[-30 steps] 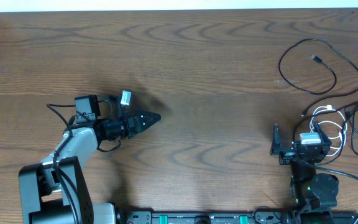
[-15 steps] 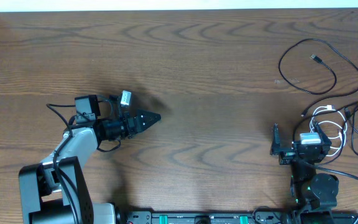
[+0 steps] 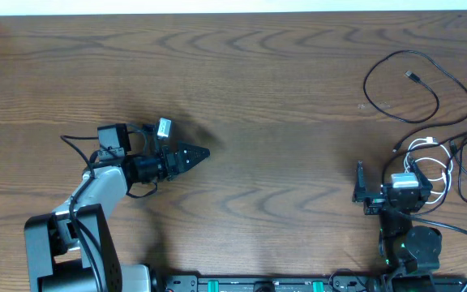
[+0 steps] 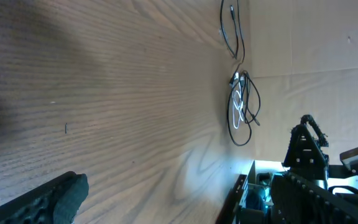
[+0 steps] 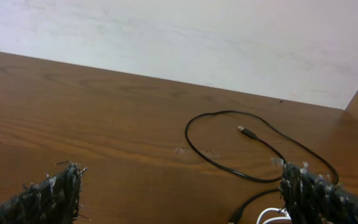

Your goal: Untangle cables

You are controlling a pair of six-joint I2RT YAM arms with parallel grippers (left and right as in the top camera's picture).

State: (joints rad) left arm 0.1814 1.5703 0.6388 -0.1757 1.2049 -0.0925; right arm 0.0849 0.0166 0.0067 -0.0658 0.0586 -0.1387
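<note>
Wood-grain table (image 3: 282,81) bears looped cables (image 3: 439,159) at its right edge.

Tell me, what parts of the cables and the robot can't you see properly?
- Overhead: the black tangle runs off the right edge, and the right arm covers part of the white cable.
- Left wrist: the cables look too small to tell which crosses over which; only the two fingers of the left tool show, the edge cuts the rest.
- Right wrist: the bottom edge cuts off the white cable.
</note>
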